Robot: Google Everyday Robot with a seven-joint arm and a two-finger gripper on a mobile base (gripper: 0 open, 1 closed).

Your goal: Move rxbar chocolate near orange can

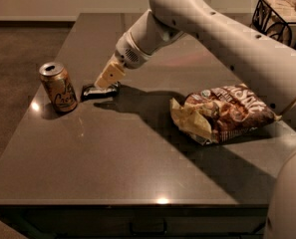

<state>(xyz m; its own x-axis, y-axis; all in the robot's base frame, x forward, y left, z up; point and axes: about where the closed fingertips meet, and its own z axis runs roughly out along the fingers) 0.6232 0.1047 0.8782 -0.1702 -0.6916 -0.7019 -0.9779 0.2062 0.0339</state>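
Tabletop (112,173) first, dark and glossy, spreading wide under everything. Over it reaches the big pale arm (212,29), slanting down from the right and ending in the gripper (109,76), which hangs low, just above the surface. Well off to the gripper's right lies a crumpled brown-and-yellow chip bag (224,113), and far beyond that a wire basket (282,14). To the gripper's left stands the orange can (59,87), upright, near but apart from it. Right beneath the gripper's tip, on its can side, the rxbar chocolate (91,90) lies flat on the table, just beside the can without touching. Whether the gripper is clamped on the bar or loose of it, I cannot tell. By my reckoning the job looks all but done: the bar sits close to the can, and what's left is getting the gripper clear of it
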